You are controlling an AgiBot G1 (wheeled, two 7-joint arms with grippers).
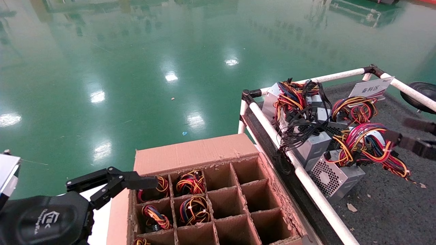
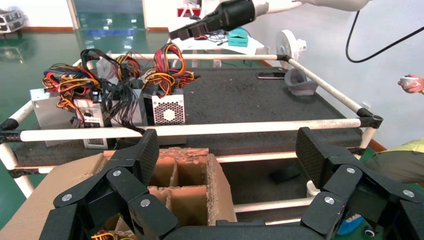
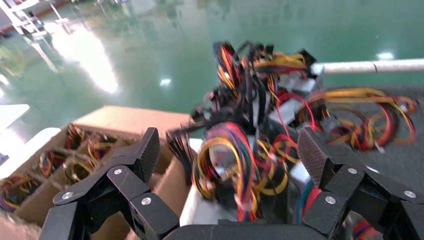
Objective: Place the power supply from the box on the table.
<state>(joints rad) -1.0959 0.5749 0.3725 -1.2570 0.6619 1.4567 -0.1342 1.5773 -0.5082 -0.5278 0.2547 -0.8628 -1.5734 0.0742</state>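
The power supply (image 1: 332, 177), a silver box with a perforated vent face, lies on the table (image 1: 391, 211) next to the near rail. Its pink-red, yellow and blue wire bundle (image 1: 369, 144) loops up above it. My right gripper (image 1: 396, 128) hangs open just to the right of that bundle, with nothing gripped. In the right wrist view the bundle (image 3: 225, 165) shows between the spread fingers (image 3: 145, 155). The box (image 1: 190, 153) stands to the left of the table, with wire bundles in several of its left cells. My left gripper (image 1: 133, 180) is open at the box's left edge.
A grey unit trailing black cables (image 1: 306, 139) and units with yellow-orange bundles (image 1: 354, 109) crowd the table's far left corner. A white sign (image 1: 371, 88) stands at the back. The white rail (image 1: 299, 173) runs between box and table. The floor is green (image 1: 136, 68).
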